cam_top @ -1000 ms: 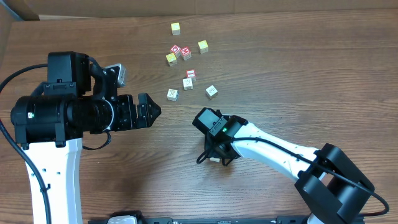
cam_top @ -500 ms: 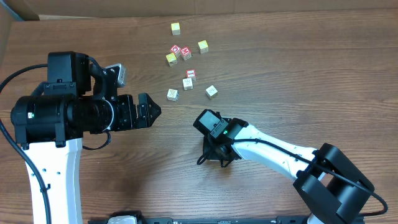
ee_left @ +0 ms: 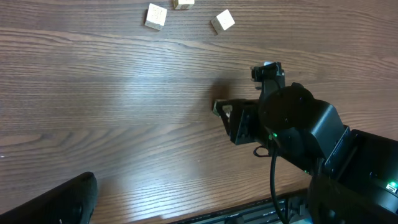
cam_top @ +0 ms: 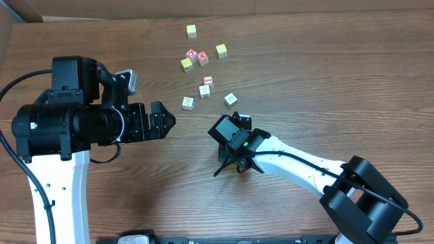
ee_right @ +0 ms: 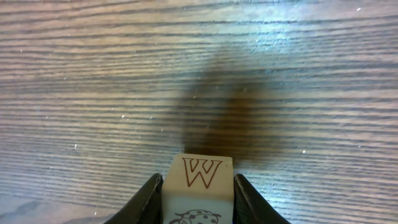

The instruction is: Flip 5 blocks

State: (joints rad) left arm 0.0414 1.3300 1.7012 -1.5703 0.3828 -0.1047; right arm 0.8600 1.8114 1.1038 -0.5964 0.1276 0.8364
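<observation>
Block [ee_right: 199, 179] — pinched in right end effector [ee_right: 198, 202] — W showing.

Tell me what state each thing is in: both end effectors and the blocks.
Left end effector, open, empty.
Right end effector, shut on the W block.
W block, gripped, W face showing.
Three pale blocks, lying loose, apart.
Red-bordered block, lying loose beside a pale one.
Red pair, lying loose, side by side.
Yellow blocks, lying loose, apart.
</observation>
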